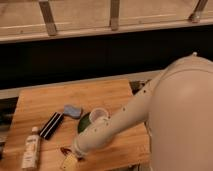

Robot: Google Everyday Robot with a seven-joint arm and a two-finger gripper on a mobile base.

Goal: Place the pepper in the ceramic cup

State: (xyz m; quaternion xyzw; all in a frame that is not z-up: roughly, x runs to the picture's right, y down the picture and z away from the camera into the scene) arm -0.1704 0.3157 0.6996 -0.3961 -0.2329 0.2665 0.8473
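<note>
The pepper [65, 150] is a small dark red shape lying on the wooden table [45, 102] near its front edge, right of the bottle. My gripper [68, 161] is at the end of the white arm, low over the front edge, just below and right of the pepper. The ceramic cup [98, 114] stands upright behind the arm, at the edge of a green plate [84, 123] that the arm partly hides.
A white-labelled bottle [31, 150] lies at the front left. A black ribbed bar [51, 125] lies beside it, and a blue-grey pad [72, 111] sits further back. My arm [125, 117] crosses the right half of the table. A dark wall rises behind.
</note>
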